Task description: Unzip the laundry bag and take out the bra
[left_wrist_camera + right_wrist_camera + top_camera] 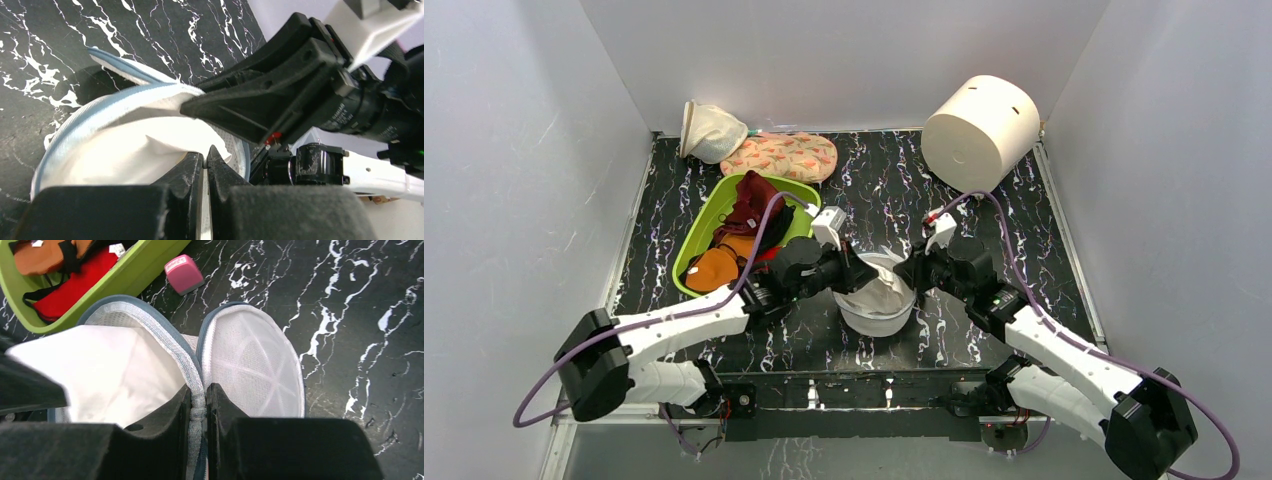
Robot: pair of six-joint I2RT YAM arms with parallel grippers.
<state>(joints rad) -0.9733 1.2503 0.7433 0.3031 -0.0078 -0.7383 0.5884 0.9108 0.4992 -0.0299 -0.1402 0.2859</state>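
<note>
the bag [879,318] sits mid-table, already unzipped, with its lid [255,365] flopped open beside the rim. the right gripper [199,395] is clamped on the zip rim. the left gripper [205,157] is pinched shut on white cloth inside, likely the bra [115,370], which lies mostly within the bag. what's left is lifting it out. the tub [135,275] and a pink block [183,272] crowd the left side, while the table [1044,220] to the right looks open.

Nothing reads clearly. Several lines of white lettering run along the black wrist barrel [350,114] just behind the right gripper [192,100], too small and slanted to decipher.
</note>
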